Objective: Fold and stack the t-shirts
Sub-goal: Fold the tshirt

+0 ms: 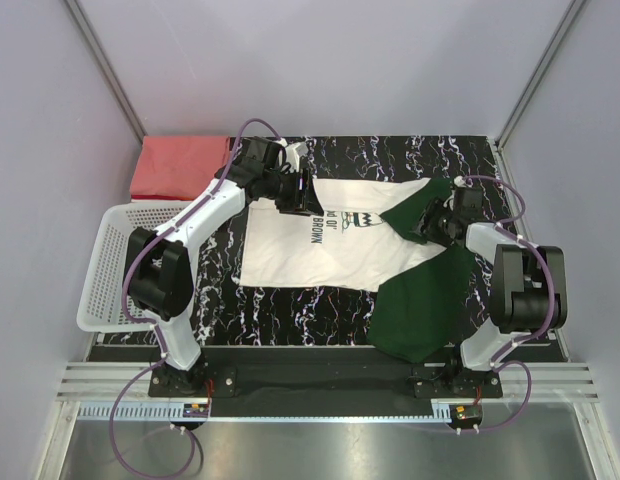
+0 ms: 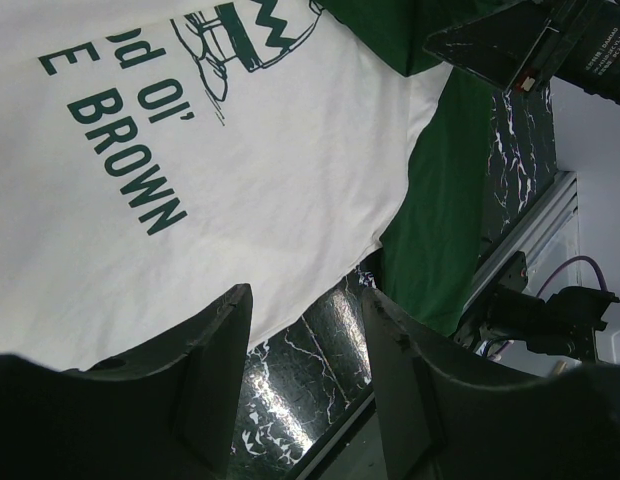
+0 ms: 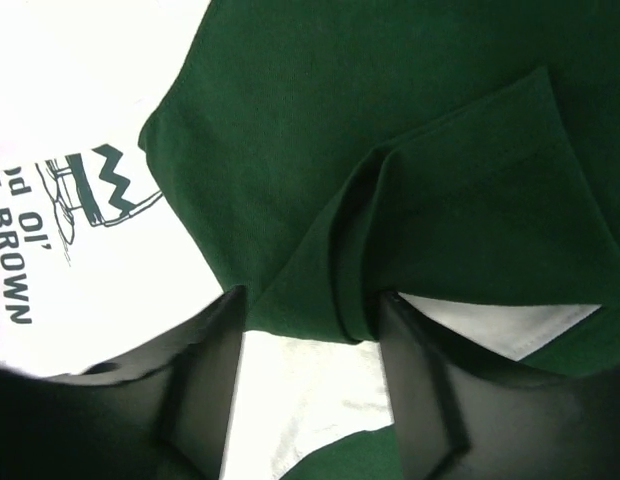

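Observation:
The cream-white t-shirt (image 1: 310, 250) lies spread flat mid-table, dark chest lettering (image 2: 130, 170) facing up. Its dark green parts show at the right: a sleeve (image 1: 410, 205) folded over the chest and a larger green panel (image 1: 425, 305) toward the near edge. The salmon-red t-shirt (image 1: 180, 165) sits folded at the back left corner. My left gripper (image 1: 298, 195) hovers open over the cream shirt's far left edge, and cream cloth and bare marble (image 2: 300, 340) show between its fingers. My right gripper (image 1: 430, 222) is open above the green sleeve (image 3: 390, 150), whose folded edge lies between its fingertips.
A white mesh basket (image 1: 115, 265) stands on the table's left end. The black marble tabletop (image 1: 290, 305) ends at a metal rail along the near side (image 1: 320, 385). Grey walls close in the back and both sides.

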### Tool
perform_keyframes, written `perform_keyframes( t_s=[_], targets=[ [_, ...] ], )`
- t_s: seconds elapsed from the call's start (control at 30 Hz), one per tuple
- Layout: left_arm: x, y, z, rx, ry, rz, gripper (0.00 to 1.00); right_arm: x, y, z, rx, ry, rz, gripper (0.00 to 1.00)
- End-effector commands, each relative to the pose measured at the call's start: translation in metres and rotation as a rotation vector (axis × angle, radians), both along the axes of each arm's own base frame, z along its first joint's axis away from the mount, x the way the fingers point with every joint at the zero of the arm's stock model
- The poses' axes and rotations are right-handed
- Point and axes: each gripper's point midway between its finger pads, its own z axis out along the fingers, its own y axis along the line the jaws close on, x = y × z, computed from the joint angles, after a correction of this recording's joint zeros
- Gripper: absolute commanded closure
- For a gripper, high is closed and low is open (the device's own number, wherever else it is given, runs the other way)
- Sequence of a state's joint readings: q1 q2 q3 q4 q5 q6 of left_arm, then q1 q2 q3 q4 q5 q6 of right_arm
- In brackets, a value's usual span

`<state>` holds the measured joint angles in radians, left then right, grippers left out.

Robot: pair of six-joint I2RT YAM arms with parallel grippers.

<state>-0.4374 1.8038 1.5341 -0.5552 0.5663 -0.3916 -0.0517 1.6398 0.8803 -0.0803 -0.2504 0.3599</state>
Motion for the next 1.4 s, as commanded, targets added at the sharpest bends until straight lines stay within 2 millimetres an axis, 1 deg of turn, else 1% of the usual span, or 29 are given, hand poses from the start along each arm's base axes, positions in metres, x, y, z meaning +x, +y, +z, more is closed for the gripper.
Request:
perform_keyframes(
  t_s=[0.0, 0.07, 0.13, 0.2, 0.27, 0.3, 0.33, 0.43, 0.5, 0.53, 0.57, 0.6, 0.67, 0.7, 0.73, 0.77, 0.8, 0.87, 0.9, 0.97, 1.0, 1.03, 1.1, 1.13, 1.17, 1.23, 1.27, 1.3, 1.37],
  targets=[
    [0.002, -0.002, 0.016, -0.039, -0.042, -0.020, 0.47, 0.007, 0.008, 0.007, -0.008, -0.014, 0.048, 0.42],
    [0.002, -0.002, 0.015, -0.039, -0.039, -0.018, 0.47, 0.006, 0.009, 0.008, -0.003, -0.003, 0.038, 0.48],
    [0.003, -0.002, 0.014, -0.039, -0.037, -0.016, 0.47, -0.003, 0.010, 0.006, 0.012, 0.041, 0.026, 0.56],
    [0.004, -0.002, 0.014, -0.041, -0.033, -0.017, 0.47, -0.008, 0.013, 0.007, 0.030, 0.057, 0.028, 0.58],
    [0.004, -0.004, 0.013, -0.043, -0.030, -0.020, 0.47, -0.010, 0.014, 0.009, 0.032, 0.054, 0.036, 0.57],
    [0.004, -0.003, 0.014, -0.044, -0.029, -0.016, 0.47, -0.011, 0.014, 0.008, 0.019, 0.049, 0.047, 0.55],
    [0.004, -0.004, 0.013, -0.043, -0.028, -0.017, 0.47, -0.012, 0.013, 0.007, 0.014, 0.051, 0.055, 0.50],
    [0.004, -0.003, 0.014, -0.044, -0.031, -0.015, 0.47, -0.013, 0.012, 0.004, -0.002, 0.055, 0.063, 0.46],
    [0.003, -0.003, 0.013, -0.040, -0.030, -0.016, 0.47, -0.011, 0.011, 0.003, -0.006, 0.049, 0.061, 0.47],
    [0.004, -0.002, 0.013, -0.038, -0.031, -0.014, 0.47, -0.009, 0.011, 0.001, -0.009, 0.049, 0.057, 0.50],
    [0.004, -0.002, 0.013, -0.040, -0.030, -0.014, 0.47, -0.008, 0.011, 0.001, -0.010, 0.049, 0.058, 0.56],
    [0.004, -0.002, 0.013, -0.042, -0.030, -0.014, 0.47, -0.007, 0.011, -0.001, -0.007, 0.055, 0.062, 0.69],
    [0.002, -0.002, 0.014, -0.040, -0.032, -0.015, 0.47, -0.008, 0.014, 0.005, 0.011, 0.054, 0.062, 0.86],
    [0.003, -0.001, 0.015, -0.038, -0.039, -0.014, 0.47, -0.009, 0.016, 0.017, 0.035, 0.036, 0.048, 0.98],
    [0.004, 0.000, 0.015, -0.034, -0.044, -0.010, 0.46, -0.011, 0.018, 0.024, 0.052, 0.030, 0.037, 1.00],
    [0.004, 0.001, 0.014, -0.024, -0.047, 0.000, 0.46, -0.014, 0.021, 0.031, 0.075, 0.033, 0.028, 1.00],
    [0.006, 0.002, 0.016, -0.021, -0.054, 0.010, 0.46, -0.015, 0.025, 0.048, 0.121, 0.009, -0.004, 1.00],
    [0.007, 0.003, 0.015, -0.015, -0.051, 0.024, 0.46, -0.020, 0.034, 0.059, 0.195, 0.010, -0.025, 1.00],
    [0.008, 0.003, 0.016, -0.019, -0.048, 0.029, 0.45, -0.023, 0.037, 0.067, 0.248, 0.019, -0.077, 1.00],
    [0.007, 0.003, 0.014, -0.020, -0.035, 0.033, 0.44, -0.035, 0.037, 0.059, 0.286, 0.057, -0.136, 1.00],
    [0.006, 0.003, 0.013, -0.019, -0.030, 0.035, 0.44, -0.039, 0.039, 0.062, 0.330, 0.070, -0.182, 0.99],
    [0.006, 0.003, 0.012, -0.019, -0.028, 0.033, 0.43, -0.046, 0.040, 0.055, 0.345, 0.095, -0.201, 0.98],
    [0.006, 0.004, 0.010, -0.016, -0.021, 0.042, 0.43, -0.050, 0.042, 0.059, 0.393, 0.100, -0.254, 0.97],
    [0.006, 0.003, 0.009, -0.016, -0.014, 0.044, 0.43, -0.054, 0.041, 0.055, 0.402, 0.112, -0.277, 0.96],
    [0.005, 0.001, 0.009, -0.022, -0.009, 0.046, 0.43, -0.055, 0.040, 0.057, 0.413, 0.103, -0.303, 0.94],
    [0.000, -0.005, 0.005, -0.042, 0.021, 0.043, 0.43, -0.061, 0.040, 0.058, 0.464, 0.109, -0.376, 0.93],
    [-0.001, -0.013, 0.008, -0.071, 0.008, 0.028, 0.43, -0.059, 0.040, 0.062, 0.486, 0.086, -0.389, 0.92],
    [-0.007, -0.016, 0.001, -0.080, 0.040, 0.038, 0.43, -0.060, 0.040, 0.069, 0.525, 0.073, -0.421, 0.90],
    [-0.010, -0.026, 0.003, -0.125, 0.029, 0.027, 0.43, -0.066, 0.036, 0.062, 0.534, 0.079, -0.486, 0.84]
  ],
)
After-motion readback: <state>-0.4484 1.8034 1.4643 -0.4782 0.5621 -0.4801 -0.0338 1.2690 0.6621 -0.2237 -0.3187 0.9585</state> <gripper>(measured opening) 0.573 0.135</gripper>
